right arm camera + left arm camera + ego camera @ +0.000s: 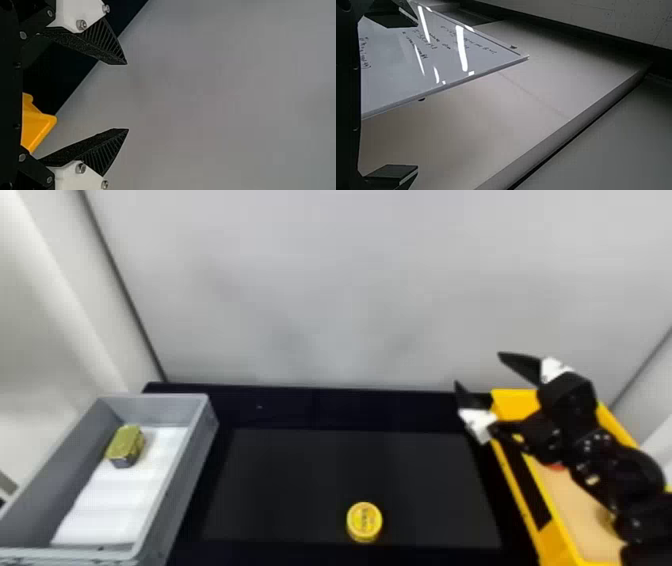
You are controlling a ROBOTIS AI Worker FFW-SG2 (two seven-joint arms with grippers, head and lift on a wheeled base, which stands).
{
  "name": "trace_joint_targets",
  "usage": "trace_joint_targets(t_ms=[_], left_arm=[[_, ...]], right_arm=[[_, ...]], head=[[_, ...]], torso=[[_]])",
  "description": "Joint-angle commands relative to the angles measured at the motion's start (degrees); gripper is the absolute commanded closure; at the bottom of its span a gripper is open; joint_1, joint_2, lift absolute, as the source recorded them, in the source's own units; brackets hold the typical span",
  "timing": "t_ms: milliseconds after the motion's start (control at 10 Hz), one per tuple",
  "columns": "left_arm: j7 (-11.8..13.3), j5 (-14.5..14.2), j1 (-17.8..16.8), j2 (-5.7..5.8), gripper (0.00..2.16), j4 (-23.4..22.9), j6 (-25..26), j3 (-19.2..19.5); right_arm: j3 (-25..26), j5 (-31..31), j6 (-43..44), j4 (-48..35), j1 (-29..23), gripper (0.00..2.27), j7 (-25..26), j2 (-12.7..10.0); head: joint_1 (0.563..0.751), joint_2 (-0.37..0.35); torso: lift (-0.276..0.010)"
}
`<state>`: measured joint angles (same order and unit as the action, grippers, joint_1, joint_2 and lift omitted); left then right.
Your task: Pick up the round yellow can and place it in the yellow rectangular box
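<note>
The round yellow can [364, 521] stands on the dark mat near the front, right of centre. At the right is the yellow rectangular box [555, 535], partly covered by the right arm. My right gripper [477, 367] is open above the box's far left corner, well away from the can. In the right wrist view the same gripper [127, 97] has nothing between its fingers, and a corner of the yellow box [37, 122] shows beside it. The left gripper [413, 95] is parked open and empty, facing a whiteboard.
A grey bin [200, 440] stands at the left with white lining and a gold-coloured tin [125, 444] inside. Behind the black table [300, 405] rises a pale wall. A whiteboard [455, 59] is near the left gripper.
</note>
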<state>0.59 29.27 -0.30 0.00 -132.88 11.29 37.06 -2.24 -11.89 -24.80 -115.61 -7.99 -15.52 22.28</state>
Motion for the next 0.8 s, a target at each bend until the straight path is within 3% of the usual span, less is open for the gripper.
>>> trace_joint_targets(t_ms=[0,700], left_arm=[[0.02,0.0,0.04,-0.15,0.0,-0.01,-0.03,-0.04],[0.64,0.35,-0.22,-0.15,0.0,0.43,-0.12,-0.04]], right_arm=[[-2.24,0.46,-0.44,1.79,-1.06,0.24,-1.89,0.4],[-12.8,4.77,-2.63,4.25,-0.45,0.24,-5.76,4.53]], head=[[0.686,0.014],[0.686,0.014]], torso=[[-0.056],[-0.056]])
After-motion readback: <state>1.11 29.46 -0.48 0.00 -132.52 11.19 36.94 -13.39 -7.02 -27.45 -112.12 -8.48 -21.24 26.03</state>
